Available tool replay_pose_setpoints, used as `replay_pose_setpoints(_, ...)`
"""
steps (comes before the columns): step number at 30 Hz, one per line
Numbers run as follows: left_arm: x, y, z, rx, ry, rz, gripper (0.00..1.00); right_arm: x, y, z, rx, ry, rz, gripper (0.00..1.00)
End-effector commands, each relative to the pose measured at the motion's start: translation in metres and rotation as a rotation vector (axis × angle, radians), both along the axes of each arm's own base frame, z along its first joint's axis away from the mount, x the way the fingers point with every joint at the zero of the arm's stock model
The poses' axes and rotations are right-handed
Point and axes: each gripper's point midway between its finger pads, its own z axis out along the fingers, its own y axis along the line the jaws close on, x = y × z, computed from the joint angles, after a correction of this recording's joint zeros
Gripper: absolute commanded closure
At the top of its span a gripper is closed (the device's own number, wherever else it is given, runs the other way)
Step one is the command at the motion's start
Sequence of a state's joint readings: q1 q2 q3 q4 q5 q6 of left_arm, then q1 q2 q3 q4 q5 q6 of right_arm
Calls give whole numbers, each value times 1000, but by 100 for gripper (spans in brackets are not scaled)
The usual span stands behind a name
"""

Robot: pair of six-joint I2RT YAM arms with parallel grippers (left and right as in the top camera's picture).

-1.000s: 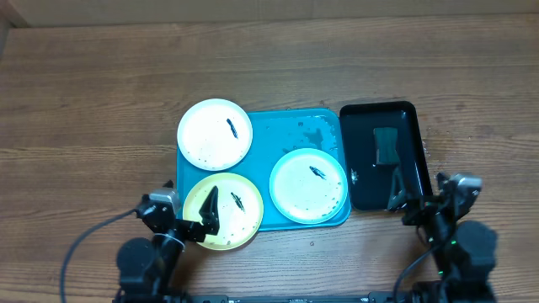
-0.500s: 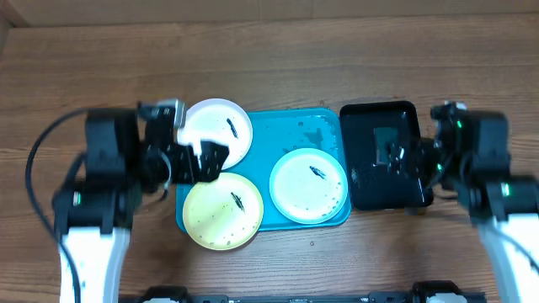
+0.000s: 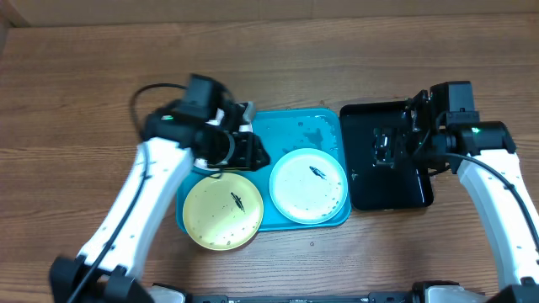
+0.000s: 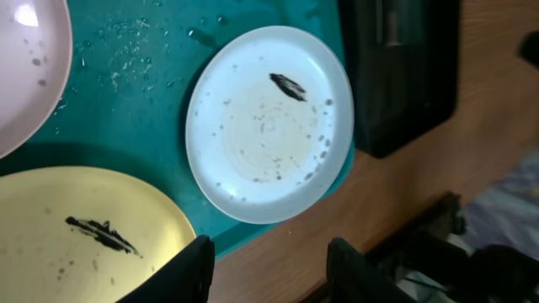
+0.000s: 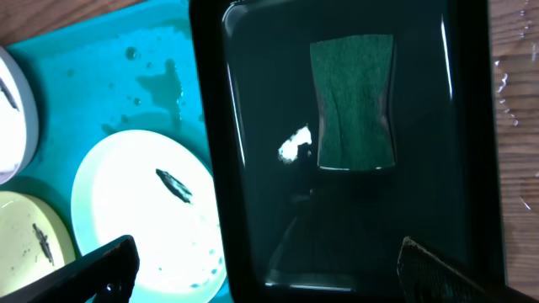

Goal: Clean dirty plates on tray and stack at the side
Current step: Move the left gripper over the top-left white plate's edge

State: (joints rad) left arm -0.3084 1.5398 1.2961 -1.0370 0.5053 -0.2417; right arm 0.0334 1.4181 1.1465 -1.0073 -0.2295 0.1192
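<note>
Overhead view, Sam: all three dirty plates sit on the teal tray (image 3: 324, 126), none stacked at the side yet. Where's the left arm (image 3: 143, 194)?

It reaches up from the lower left, Kim, elbow out, wrist bent over the tray's upper-left corner and hiding most of the white plate (image 4: 25, 67). Left gripper (image 4: 271, 242) is about half open with nothing in it, hanging over the near edge of the pale blue-green plate (image 4: 268, 122).

And the right arm (image 3: 497, 194)?

Stretched forward over the black tray (image 5: 253, 168), with the right gripper (image 5: 268, 246) pointing down, fingers far apart, nothing held. The green sponge (image 5: 354, 105) lies flat between and beyond them.

How will these plates handle?

I'd call them light, stiff plastic: shallow, smooth and probably slick, given the wet splashes (image 5: 160, 84) on the tray. They lie flat, so the raised rim is the only real hold. The yellow-green plate (image 3: 223, 210) overhangs the tray's lower-left corner above the table (image 3: 84, 84), and that free edge looks like the easiest pinch.

The sponge?

Soft and squashy, I'd judge. Take it across the narrow middle and press gently, because a light plate may skate under the wipe
</note>
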Motion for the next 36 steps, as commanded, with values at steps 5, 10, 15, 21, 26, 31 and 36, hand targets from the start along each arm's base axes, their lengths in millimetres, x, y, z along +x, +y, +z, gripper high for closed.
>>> replay_pose_setpoints(5, 17, -12, -60, 211, 24, 32, 53, 13, 4, 1, 9, -20, 16, 0)
replay_pose_setpoints(10, 25, -15, -80, 224, 41, 30, 60, 13, 4, 1, 9, -21, 16, 0)
replay_pose_setpoints(15, 26, -17, -98, 240, 75, 24, 71, 13, 4, 1, 9, -20, 16, 0)
replay_pose_setpoints(21, 21, -17, -119, 268, 134, 11, 75, 13, 4, 1, 9, -20, 16, 0)
replay_pose_setpoints(26, 21, -15, -125, 293, 136, 12, 76, 13, 4, 1, 9, -20, 16, 0)
replay_pose_setpoints(31, 21, -14, -126, 300, 132, 12, 77, 13, 4, 0, 8, -20, 16, 0)
replay_pose_setpoints(36, 20, -11, -130, 344, 119, 5, 79, 13, 4, 1, 9, -20, 16, 0)
